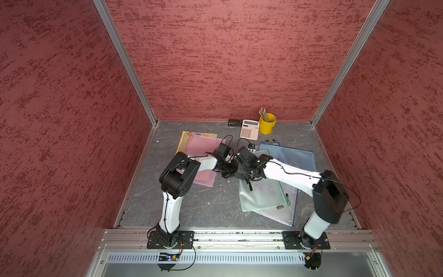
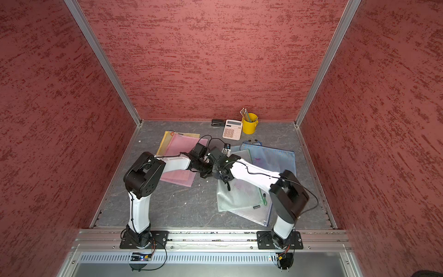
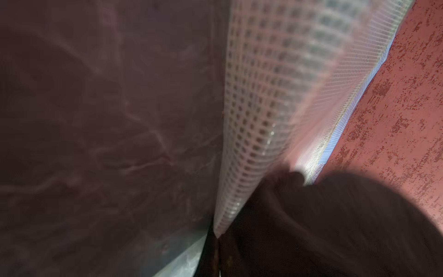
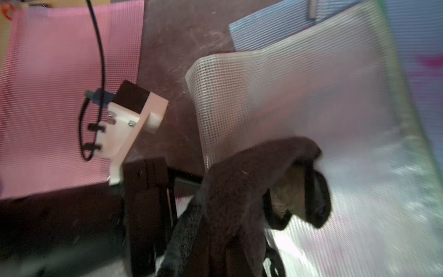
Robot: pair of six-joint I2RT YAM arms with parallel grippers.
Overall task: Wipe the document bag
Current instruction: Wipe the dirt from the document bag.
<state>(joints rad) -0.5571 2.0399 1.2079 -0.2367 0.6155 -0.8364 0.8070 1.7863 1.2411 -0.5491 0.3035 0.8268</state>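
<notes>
Nearest the camera, a metal rail [image 1: 239,236] is seen, with both arm bases bolted to it. From there the two arms are bent inward over a grey table [image 1: 203,203] and meet near its middle.

The left gripper [image 1: 227,171] is closed. In the left wrist view, an edge of the clear document bag [image 1: 263,196] runs into its fingers and is raised and curled, so the bag seems to be pinched there, probably to stop it sliding.

The right gripper [image 1: 245,177], just beside it, is clamped on a dark brown cloth [image 4: 239,187]. This is draped over the fingers and held up above the bag for wiping.

The clear bag lies right of centre, overlapping a blue bag [image 1: 294,158]. A pink bag [image 1: 201,148] is stacked on a yellow one [image 1: 183,141] to the left. Farthest back, a stapler [image 1: 234,123], a calculator [image 1: 249,129] and a yellow cup of pencils [image 1: 267,124] are lined against the wall, well clear of the work.
</notes>
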